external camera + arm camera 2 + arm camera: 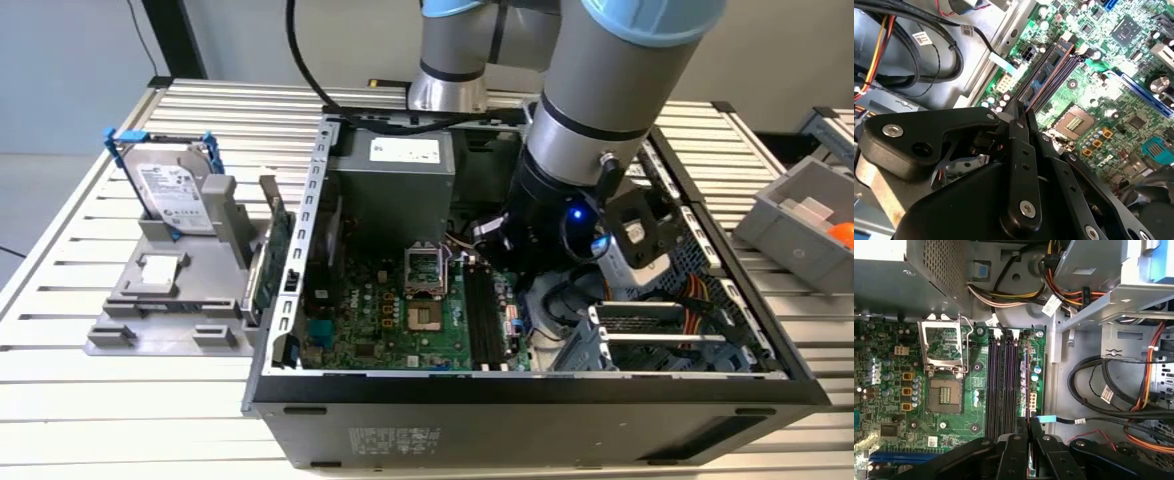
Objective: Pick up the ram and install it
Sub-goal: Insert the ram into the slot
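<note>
One ram (1050, 70) upright above motherboard (884, 390), end effector (1021, 114) gripping it

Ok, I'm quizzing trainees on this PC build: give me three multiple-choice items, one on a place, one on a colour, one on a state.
1. Where is the ram? A on the table; B at the memory slots, in the gripper; C in a bin.
2. The hard drive sits in a frame that is: A blue; B red; C yellow.
3. The computer case is: A closed; B open; C upside down.
B: the gripper pinches it there. A: blue rims the drive. B: the motherboard lies exposed.
</note>
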`<state>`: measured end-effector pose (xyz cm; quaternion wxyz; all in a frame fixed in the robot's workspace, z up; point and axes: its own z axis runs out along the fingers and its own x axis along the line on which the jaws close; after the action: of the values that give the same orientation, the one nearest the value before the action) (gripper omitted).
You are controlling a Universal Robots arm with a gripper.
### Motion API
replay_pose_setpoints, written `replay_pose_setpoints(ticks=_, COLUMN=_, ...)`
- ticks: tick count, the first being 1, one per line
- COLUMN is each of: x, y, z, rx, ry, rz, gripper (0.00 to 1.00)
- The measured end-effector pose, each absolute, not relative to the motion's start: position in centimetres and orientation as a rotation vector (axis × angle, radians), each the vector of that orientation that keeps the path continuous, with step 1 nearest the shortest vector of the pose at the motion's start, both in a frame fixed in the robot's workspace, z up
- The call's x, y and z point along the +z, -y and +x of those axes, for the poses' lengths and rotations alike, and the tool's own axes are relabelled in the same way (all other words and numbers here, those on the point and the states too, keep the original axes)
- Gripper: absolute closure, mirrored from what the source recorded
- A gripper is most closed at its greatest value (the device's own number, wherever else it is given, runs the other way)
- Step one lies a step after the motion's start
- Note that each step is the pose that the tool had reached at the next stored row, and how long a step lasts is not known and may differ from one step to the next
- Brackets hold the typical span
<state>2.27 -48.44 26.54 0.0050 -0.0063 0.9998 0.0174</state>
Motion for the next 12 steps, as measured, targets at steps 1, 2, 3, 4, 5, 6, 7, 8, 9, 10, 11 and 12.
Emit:
replay_pose_setpoints(ticks=1, x=26.4, y=48.4, z=2.2, rx=0.054, ry=-3.131, rz=-0.02, gripper=1.0)
replay_pose_setpoints(ticks=2, x=26.2, y=48.4, z=2.2, rx=0.054, ry=-3.131, rz=-0.02, gripper=1.0)
replay_pose_setpoints(ticks=3, x=26.0, y=48.4, z=2.1, rx=0.054, ry=-3.131, rz=-0.02, gripper=1.0)
replay_pose_setpoints(ticks=4, x=25.8, y=48.4, z=2.1, rx=0.054, ry=-3.131, rz=-0.02, gripper=1.0)
replay_pose_setpoints(ticks=5, x=25.6, y=48.4, z=2.1, rx=0.054, ry=-3.131, rz=-0.02, gripper=1.0)
replay_pose_setpoints(ticks=6, x=25.5, y=48.4, z=2.0, rx=0.054, ry=-3.131, rz=-0.02, gripper=1.0)
replay_pose_setpoints(ticks=7, x=25.3, y=48.4, z=2.0, rx=0.054, ry=-3.131, rz=-0.02, gripper=1.0)
replay_pose_setpoints(ticks=8, x=25.1, y=48.4, z=2.0, rx=0.054, ry=-3.131, rz=-0.02, gripper=1.0)
replay_pose_setpoints(ticks=9, x=24.9, y=48.4, z=2.0, rx=0.054, ry=-3.131, rz=-0.02, gripper=1.0)
replay_pose_setpoints(ticks=10, x=24.7, y=48.4, z=2.0, rx=0.054, ry=-3.131, rz=-0.02, gripper=1.0)
replay_pose_setpoints(ticks=11, x=24.5, y=48.4, z=2.0, rx=0.055, ry=-3.131, rz=-0.02, gripper=1.0)
replay_pose_setpoints(ticks=12, x=24.4, y=48.4, z=2.0, rx=0.054, ry=-3.131, rz=-0.02, gripper=1.0)
